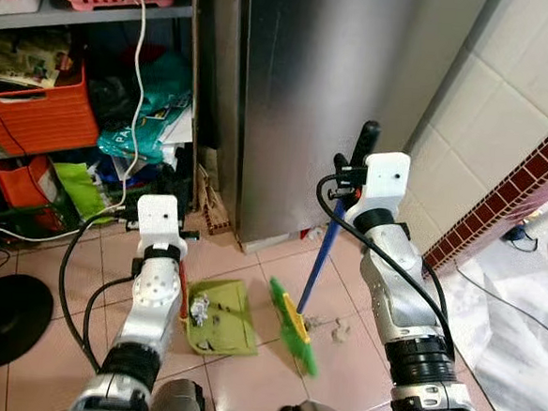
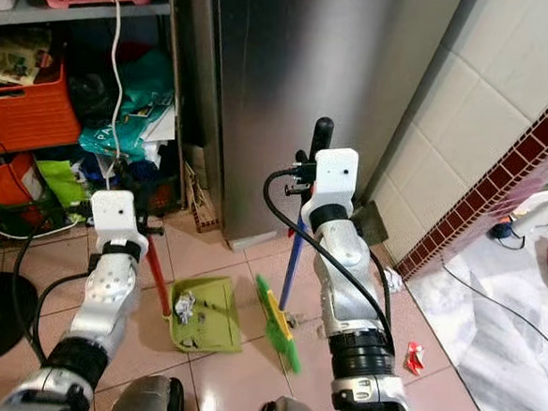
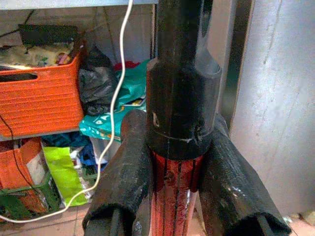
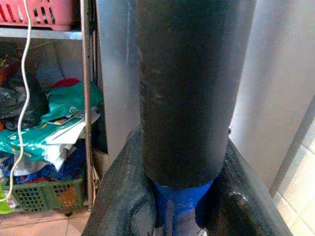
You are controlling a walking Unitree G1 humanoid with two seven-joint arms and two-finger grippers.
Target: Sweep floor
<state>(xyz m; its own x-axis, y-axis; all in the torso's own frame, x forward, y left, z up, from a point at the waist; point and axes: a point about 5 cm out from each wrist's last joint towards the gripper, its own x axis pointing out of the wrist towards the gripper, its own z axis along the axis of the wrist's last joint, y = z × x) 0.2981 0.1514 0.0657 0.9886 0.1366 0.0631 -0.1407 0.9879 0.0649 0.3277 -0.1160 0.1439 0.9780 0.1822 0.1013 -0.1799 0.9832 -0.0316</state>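
You are in the gathering step: your right gripper [image 4: 182, 216] is closed on the broom [image 1: 295, 334], your left gripper [image 3: 172, 196] on the dustpan [image 1: 221, 317] handle, crumbs [image 1: 339, 330] lie at three o'clock of the brush, so next push them toward nine.

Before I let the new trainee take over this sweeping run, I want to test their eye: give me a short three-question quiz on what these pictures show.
1. True or false: the green dustpan already holds some debris.
2. What does the right hand grip? A) the red handle B) the broom's blue handle C) a white cable
3. Fill in: the crumbs not yet swept lie on the broom head's ____ side, away from the dustpan.

Key: 1 true; 2 B; 3 right. The left hand grips the dustpan's red handle.
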